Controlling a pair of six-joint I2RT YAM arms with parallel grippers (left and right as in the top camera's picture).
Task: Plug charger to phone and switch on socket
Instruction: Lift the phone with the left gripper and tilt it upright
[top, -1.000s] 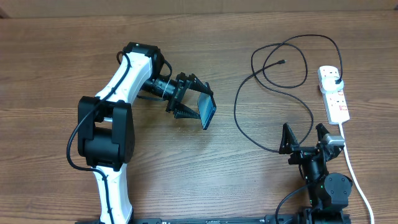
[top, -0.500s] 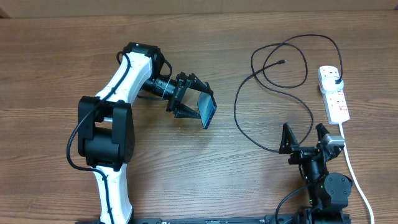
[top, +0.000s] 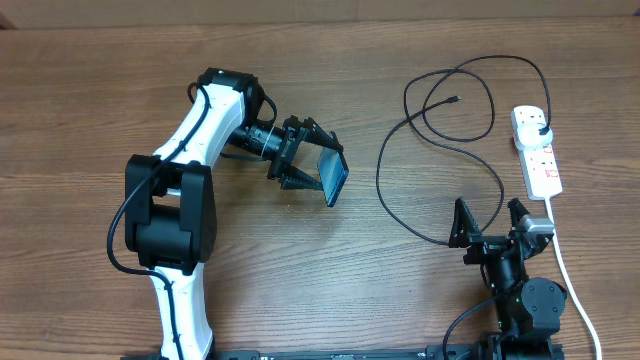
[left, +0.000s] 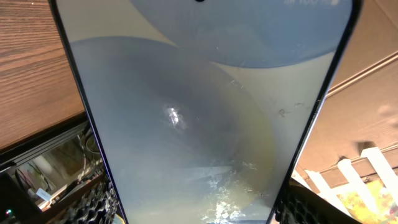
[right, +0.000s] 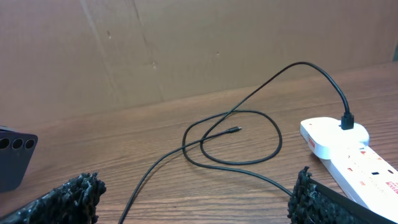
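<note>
The left claw (top: 318, 165) grips the phone (top: 335, 178) by its two long edges, the screen facing back at it, while the right claw (top: 489, 212) gapes wide and empty in front of the charger (top: 378, 172).

Brown wood grain is running across the whole table (top: 330, 290). At the left of the overhead view, the left arm (top: 195, 130) is showing white shells over black joints, ending in a black left gripper (top: 318, 165). The phone (top: 334, 176) is glowing light blue inside a dark rim; close up, its screen is showing pale blue and grey curved shapes. At upper right the cable (top: 378, 172) is looping in black. The power strip (top: 540, 160) is showing white with small red marks, and its cord (top: 570, 275) is trailing white. The right gripper (top: 488, 215) at lower right is showing black.
</note>
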